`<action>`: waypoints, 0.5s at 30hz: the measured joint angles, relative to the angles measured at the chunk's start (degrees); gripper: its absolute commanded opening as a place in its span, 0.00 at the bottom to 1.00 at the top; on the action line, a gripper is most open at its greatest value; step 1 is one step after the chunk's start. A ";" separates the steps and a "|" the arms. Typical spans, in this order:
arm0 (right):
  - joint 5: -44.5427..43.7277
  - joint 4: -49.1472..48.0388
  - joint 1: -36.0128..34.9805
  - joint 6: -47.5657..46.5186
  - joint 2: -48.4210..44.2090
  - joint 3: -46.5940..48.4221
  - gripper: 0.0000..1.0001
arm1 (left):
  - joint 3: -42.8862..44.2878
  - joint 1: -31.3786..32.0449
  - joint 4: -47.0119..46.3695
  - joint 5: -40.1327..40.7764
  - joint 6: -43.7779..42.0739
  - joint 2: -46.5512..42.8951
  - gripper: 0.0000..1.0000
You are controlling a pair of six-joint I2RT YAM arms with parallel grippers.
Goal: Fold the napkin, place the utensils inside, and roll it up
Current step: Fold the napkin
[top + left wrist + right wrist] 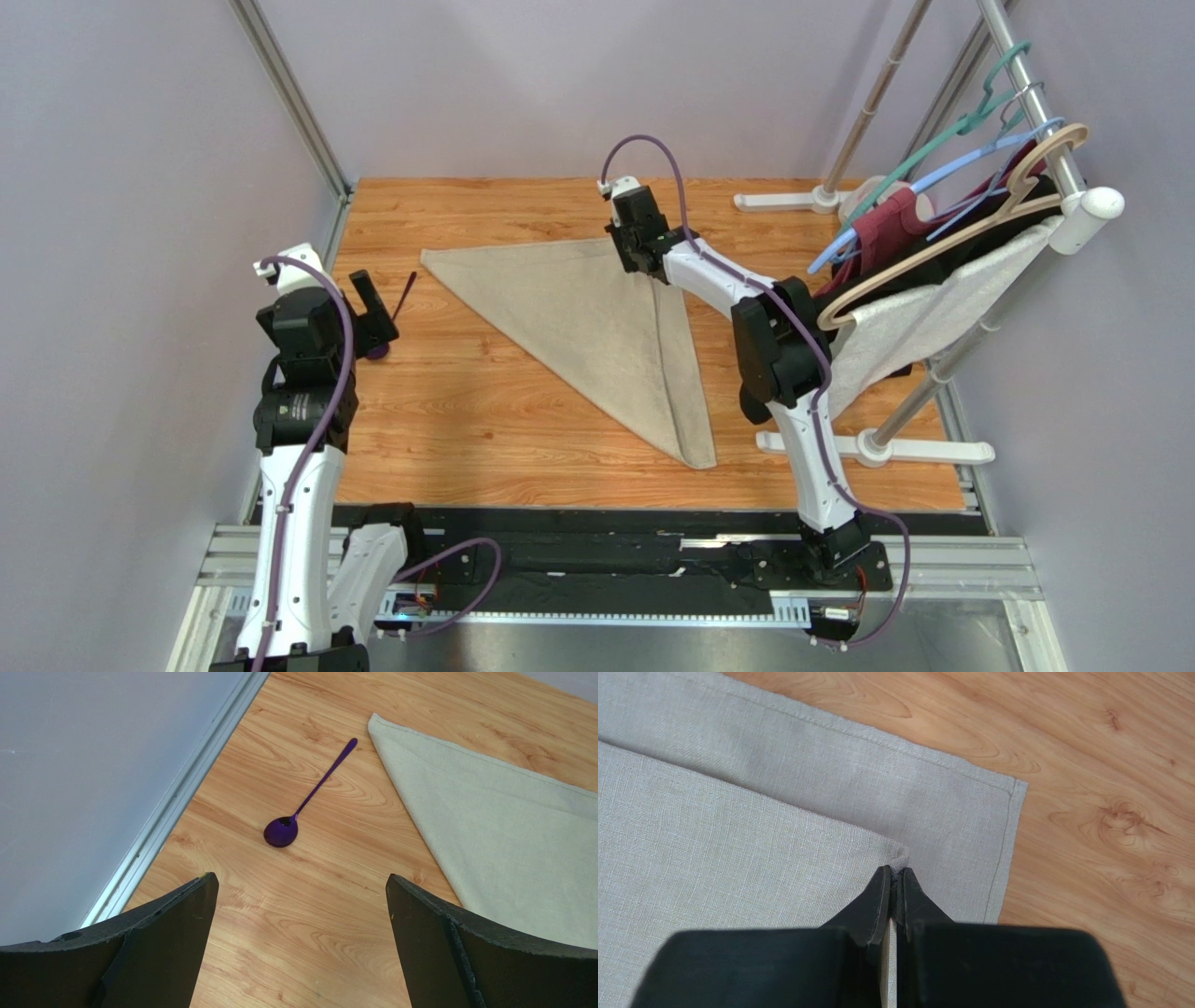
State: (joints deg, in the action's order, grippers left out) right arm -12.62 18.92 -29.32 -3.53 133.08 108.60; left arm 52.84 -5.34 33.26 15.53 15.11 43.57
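Note:
The beige napkin (589,322) lies folded into a triangle on the wooden table. My right gripper (651,263) is at its far right corner. In the right wrist view this gripper (896,872) is shut on the tip of the napkin's (738,847) upper layer, just inside the lower layer's corner. One utensil shows, a dark-purple spoon (316,791), lying on the wood left of the napkin (505,826), bowl toward me. My left gripper (300,882) hangs open above bare wood short of the spoon (406,291), holding nothing. In the top view it (373,311) is at the table's left side.
A garment rack (968,182) with hangers and white and maroon cloths stands at the right; its white feet (877,448) rest on the table. A metal rail and grey wall (175,805) run along the table's left edge, close to the spoon.

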 measured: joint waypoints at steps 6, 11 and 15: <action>-0.52 0.22 1.68 -0.66 3.06 2.89 0.00 | 0.00 0.00 0.00 -0.48 0.00 0.42 0.99; -1.68 0.57 2.73 -1.16 5.46 5.53 0.00 | 0.00 0.00 0.00 -1.11 0.02 0.57 0.99; -2.23 0.59 3.26 -1.27 5.70 5.90 0.00 | 0.00 0.00 -0.02 -1.49 0.00 0.59 0.99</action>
State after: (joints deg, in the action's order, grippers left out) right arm -14.85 19.51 -26.06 -4.80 138.78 114.50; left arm 52.84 -5.34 33.23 14.04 15.11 44.16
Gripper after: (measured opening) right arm 0.018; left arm 0.990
